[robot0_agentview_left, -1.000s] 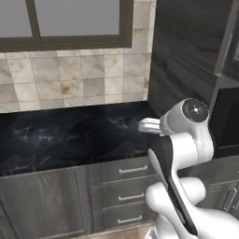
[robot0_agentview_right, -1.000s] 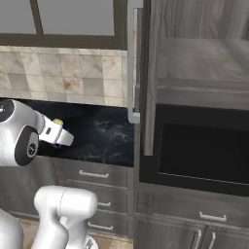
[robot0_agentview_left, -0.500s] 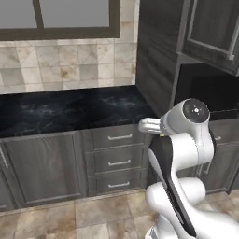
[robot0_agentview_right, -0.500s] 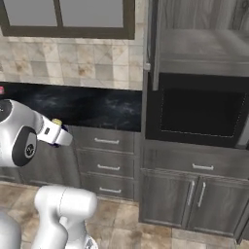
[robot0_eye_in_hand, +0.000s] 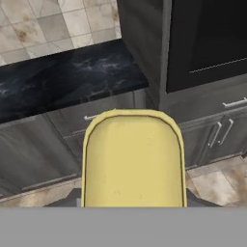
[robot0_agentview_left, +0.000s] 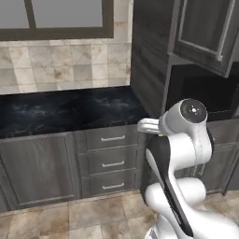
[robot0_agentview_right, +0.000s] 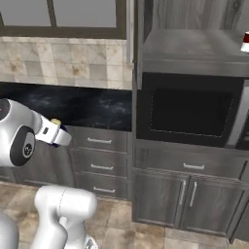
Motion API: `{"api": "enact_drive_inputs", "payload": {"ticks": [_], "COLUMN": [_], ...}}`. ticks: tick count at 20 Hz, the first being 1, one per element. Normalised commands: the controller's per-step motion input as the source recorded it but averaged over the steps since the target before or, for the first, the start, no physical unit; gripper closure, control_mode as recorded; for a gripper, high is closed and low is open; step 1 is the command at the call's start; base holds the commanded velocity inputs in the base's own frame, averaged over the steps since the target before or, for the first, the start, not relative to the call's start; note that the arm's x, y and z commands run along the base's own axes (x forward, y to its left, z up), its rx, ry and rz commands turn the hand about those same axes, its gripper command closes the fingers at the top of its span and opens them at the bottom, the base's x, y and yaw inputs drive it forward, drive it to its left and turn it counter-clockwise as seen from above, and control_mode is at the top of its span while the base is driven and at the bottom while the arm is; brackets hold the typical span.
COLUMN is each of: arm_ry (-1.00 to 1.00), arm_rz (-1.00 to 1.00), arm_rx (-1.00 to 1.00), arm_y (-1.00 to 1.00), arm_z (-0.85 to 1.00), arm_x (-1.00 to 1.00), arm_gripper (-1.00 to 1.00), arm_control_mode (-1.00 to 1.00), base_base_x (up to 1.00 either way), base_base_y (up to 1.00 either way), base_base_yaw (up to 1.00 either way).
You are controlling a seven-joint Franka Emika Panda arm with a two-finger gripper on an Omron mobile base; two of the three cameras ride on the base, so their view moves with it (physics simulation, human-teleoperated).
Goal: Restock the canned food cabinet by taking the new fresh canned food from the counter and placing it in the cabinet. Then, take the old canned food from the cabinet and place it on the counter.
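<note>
The new fresh canned food point(robot0_eye_in_hand: 132, 159) shows its yellow lid large and close in the hand view, and my gripper point(robot0_eye_in_hand: 132, 201) is shut on it. From the right base view the gripper point(robot0_agentview_right: 57, 132) hangs in front of the drawers, with a bit of the yellow lid point(robot0_agentview_right: 56, 121) showing. From the left the hand point(robot0_agentview_left: 148, 125) hangs just off the black counter point(robot0_agentview_left: 70, 109). The old canned food point(robot0_agentview_right: 245, 41), red lid and white body, stands on the shelf of the cabinet point(robot0_agentview_right: 194, 48), whose door point(robot0_agentview_left: 205, 32) is swung open.
A black microwave point(robot0_agentview_right: 189, 109) sits under the cabinet shelf. Grey drawers point(robot0_agentview_left: 109, 161) run below the counter point(robot0_agentview_right: 82, 104), with lower cupboard doors point(robot0_agentview_right: 187, 194) to the right. Tiled floor point(robot0_agentview_left: 84, 214) lies between the base and the cupboards.
The whole picture has shifted: the base has backed off and moved right, bringing more of the microwave and open cabinet into view. The gripper still holds the can.
</note>
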Motion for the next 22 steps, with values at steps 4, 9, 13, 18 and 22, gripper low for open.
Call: {"api": "enact_drive_inputs", "payload": {"ticks": [4,9,13,18,22], "arm_ry": [0.00,0.00,0.00,0.00,0.00], "arm_rz": [0.00,0.00,0.00,0.00,0.00], "arm_rx": [0.00,0.00,0.00,0.00,0.00], "arm_y": [0.00,0.00,0.00,0.00,0.00], "arm_z": [0.00,0.00,0.00,0.00,0.00], "arm_x": [0.00,0.00,0.00,0.00,0.00], "arm_gripper": [1.00,1.00,1.00,1.00,1.00], "arm_control_mode": [1.00,1.00,1.00,1.00,1.00], "base_base_x": [-0.22,0.34,-0.10,0.02,0.40], "base_base_y": [-1.00,-0.90,-1.00,-0.97,-0.27], "base_base_yaw": [-0.01,-0.15,-0.29,-0.20,0.17]}}
